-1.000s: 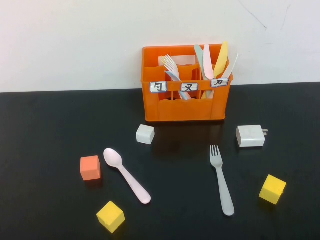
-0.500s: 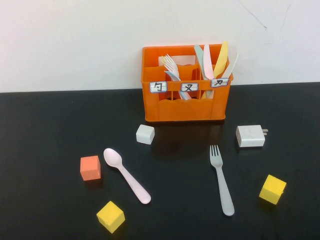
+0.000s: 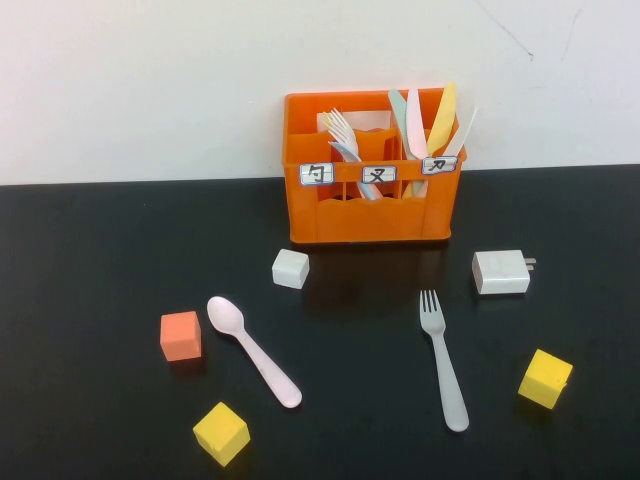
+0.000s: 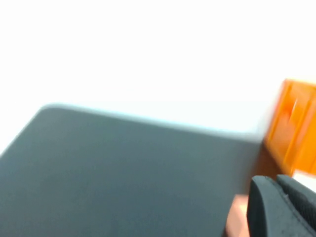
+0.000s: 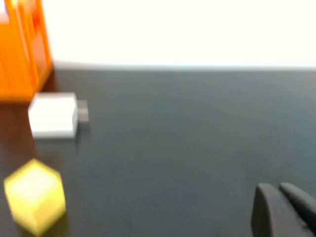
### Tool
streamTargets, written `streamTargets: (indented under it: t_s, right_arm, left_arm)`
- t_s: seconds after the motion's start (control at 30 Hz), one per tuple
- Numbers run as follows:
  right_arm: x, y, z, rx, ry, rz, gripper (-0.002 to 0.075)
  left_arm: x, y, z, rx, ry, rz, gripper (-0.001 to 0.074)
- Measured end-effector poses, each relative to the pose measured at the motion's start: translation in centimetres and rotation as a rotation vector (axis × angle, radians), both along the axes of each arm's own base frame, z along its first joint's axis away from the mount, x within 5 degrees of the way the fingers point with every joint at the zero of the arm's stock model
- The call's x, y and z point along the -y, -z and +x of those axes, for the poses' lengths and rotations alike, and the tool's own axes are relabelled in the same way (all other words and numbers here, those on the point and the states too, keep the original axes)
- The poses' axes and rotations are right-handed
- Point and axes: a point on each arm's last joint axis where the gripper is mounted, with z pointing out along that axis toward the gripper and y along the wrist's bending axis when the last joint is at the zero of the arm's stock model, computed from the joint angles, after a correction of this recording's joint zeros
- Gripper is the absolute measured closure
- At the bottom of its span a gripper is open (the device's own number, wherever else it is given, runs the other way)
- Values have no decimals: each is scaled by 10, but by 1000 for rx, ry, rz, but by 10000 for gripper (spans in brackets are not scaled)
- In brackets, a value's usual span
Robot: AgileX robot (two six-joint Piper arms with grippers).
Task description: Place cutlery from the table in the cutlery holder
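The pale pink spoon (image 3: 252, 350) lies on the black table (image 3: 90, 250) at front left, bowl pointing away. The light grey fork (image 3: 442, 360) lies at front right, tines toward the orange cutlery holder (image 3: 370, 215) at the back centre. The holder has forks in its middle compartment and pastel knives in its right one. Neither arm shows in the high view. My left gripper (image 4: 279, 190) is shut and empty, over the table's left side, with the holder (image 4: 296, 128) ahead of it. My right gripper (image 5: 279, 192) is shut and empty over the table's right side.
An orange cube (image 3: 181, 335) sits left of the spoon and a yellow cube (image 3: 221, 432) in front of it. A white cube (image 3: 290, 268) lies before the holder. A white charger block (image 3: 500, 271) and a second yellow cube (image 3: 545, 378) lie right of the fork.
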Motion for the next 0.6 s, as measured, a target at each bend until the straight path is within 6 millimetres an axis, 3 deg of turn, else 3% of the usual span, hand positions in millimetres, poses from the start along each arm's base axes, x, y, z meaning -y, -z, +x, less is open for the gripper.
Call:
streamTargets:
  t_s: [0.33,0.6]
  right_arm:
    - [-2,-31,2,339,-25,-15,728]
    - [-3,-37,1,404,-30,-13,728]
  left_arm:
    - [1,-40,-10,460,0,40,736]
    - [2,-54,-18,640,3,44,736]
